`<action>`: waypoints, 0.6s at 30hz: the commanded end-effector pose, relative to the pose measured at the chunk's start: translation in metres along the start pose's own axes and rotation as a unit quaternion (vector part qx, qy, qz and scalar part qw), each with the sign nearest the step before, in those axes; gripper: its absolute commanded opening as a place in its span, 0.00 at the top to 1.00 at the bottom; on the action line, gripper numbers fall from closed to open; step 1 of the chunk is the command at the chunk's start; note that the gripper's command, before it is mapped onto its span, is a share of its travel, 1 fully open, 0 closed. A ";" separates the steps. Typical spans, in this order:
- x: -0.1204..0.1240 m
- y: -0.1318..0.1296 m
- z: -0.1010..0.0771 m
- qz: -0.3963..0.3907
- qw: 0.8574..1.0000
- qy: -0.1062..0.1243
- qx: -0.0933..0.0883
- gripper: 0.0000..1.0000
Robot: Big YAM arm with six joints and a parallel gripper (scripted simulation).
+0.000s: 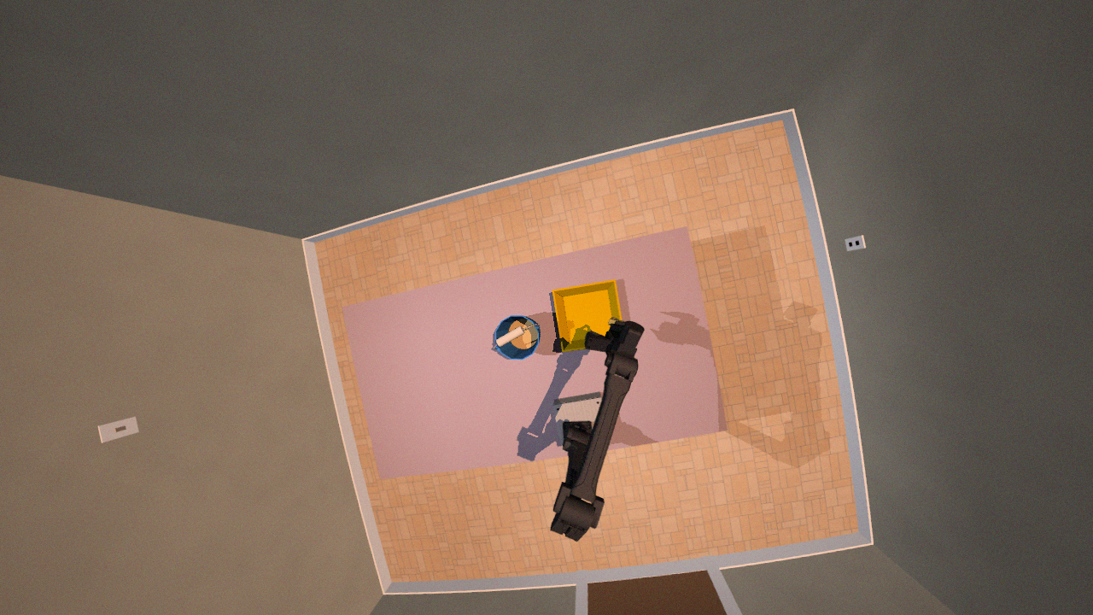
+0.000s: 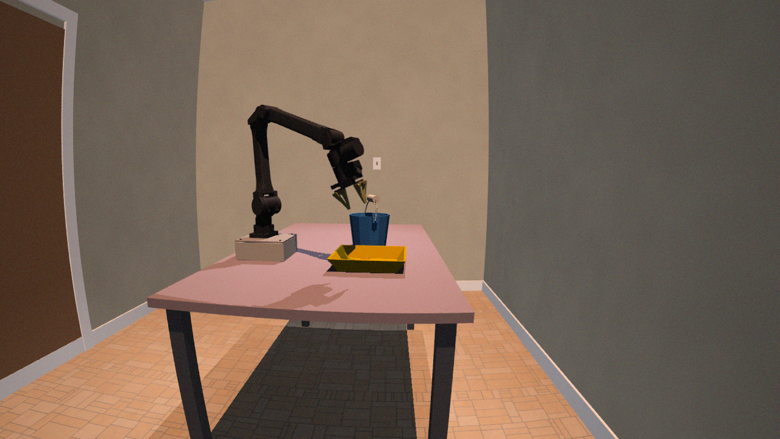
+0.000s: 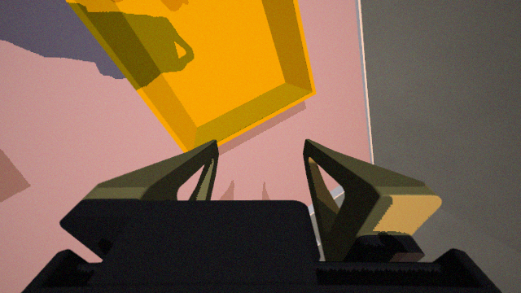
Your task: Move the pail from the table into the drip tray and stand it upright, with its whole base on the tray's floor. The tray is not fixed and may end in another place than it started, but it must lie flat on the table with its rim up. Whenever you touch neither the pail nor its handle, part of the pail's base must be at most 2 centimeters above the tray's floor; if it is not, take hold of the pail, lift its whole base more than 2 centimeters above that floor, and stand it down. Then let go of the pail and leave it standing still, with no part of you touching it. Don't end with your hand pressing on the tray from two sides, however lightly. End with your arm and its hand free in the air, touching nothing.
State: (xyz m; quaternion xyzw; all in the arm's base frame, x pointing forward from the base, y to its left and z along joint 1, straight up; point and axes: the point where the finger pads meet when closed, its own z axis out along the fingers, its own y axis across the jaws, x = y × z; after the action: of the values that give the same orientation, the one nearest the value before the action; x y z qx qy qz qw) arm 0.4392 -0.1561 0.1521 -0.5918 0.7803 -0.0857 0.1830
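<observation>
The blue pail (image 1: 517, 338) stands upright on the pink table beside the yellow drip tray (image 1: 585, 313), outside it. Its wire handle stands up with a pale grip (image 2: 372, 197) on top. The pail also shows in the side view (image 2: 369, 228) behind the tray (image 2: 367, 258). My gripper (image 2: 350, 195) hangs in the air above the tray's near edge, left of the handle grip and apart from it. Its fingers are partly open with nothing between them. In the wrist view the tray (image 3: 212, 61) lies below and ahead; the pail is out of that view.
The arm's grey base block (image 2: 265, 246) sits at the table's left side. The table's far edge (image 3: 364, 81) runs close to the tray in the wrist view. The arm's shadow falls on the tray floor.
</observation>
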 end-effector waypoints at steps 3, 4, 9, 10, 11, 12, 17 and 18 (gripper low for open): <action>-0.020 -0.003 -0.008 -0.006 1.000 0.000 0.020 0.30; -0.025 -0.002 -0.009 -0.023 0.999 -0.001 0.027 0.30; -0.050 0.000 -0.011 -0.045 0.998 -0.003 0.038 0.30; -0.055 0.001 -0.011 -0.045 0.998 -0.003 0.038 0.30; -0.060 0.001 -0.012 -0.045 0.998 -0.003 0.038 0.30; -0.063 0.002 -0.012 -0.045 0.998 -0.004 0.038 0.30; -0.083 0.005 -0.014 -0.086 0.995 -0.008 0.058 0.30; -0.083 0.005 -0.014 -0.086 0.995 -0.008 0.058 0.30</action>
State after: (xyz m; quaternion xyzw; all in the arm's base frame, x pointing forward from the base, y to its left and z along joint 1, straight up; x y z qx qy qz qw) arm 0.4466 -0.0810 0.1703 -0.6463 0.7243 -0.1261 0.2045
